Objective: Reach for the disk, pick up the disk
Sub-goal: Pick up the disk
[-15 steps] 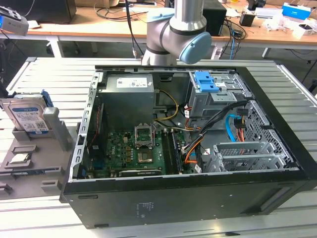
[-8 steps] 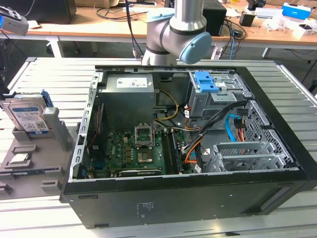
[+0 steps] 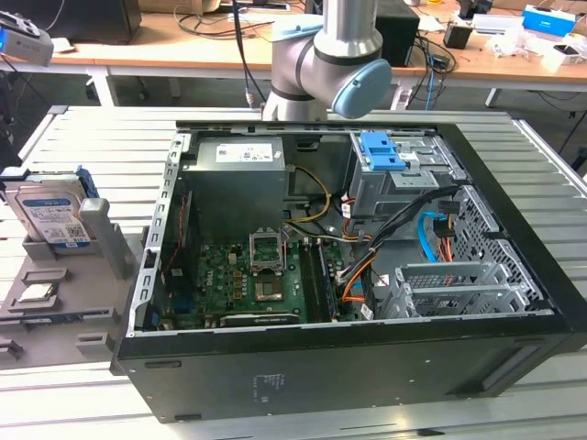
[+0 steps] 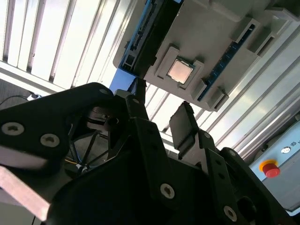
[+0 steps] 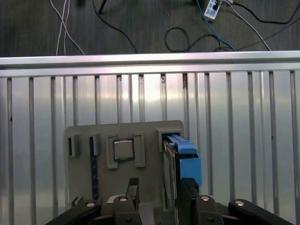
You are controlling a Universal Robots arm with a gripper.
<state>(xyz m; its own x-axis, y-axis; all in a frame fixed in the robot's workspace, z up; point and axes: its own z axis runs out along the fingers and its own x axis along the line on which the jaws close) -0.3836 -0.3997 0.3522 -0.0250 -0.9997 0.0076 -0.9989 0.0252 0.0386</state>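
Partway through the reach, with the gripper [image 5: 159,185] poised above the grey holder [image 5: 84,133], jaws spread and empty, clear of the disk [image 5: 183,157] standing on edge in its slot beside the processor chip [image 5: 123,150]; yet to grip or lift.

arm [image 3: 347,27]: silver-grey tube, grey rounded joint housing, pale-blue end cap [image 3: 363,88]. gripper [image 4: 159,105] in second wrist view: matte black, chunky linkage fingers [image 4: 145,136], flat black pads [image 4: 183,126] at the tips, silver screw heads [image 4: 167,190] at the pivots. First wrist view: same black links, bright screws.
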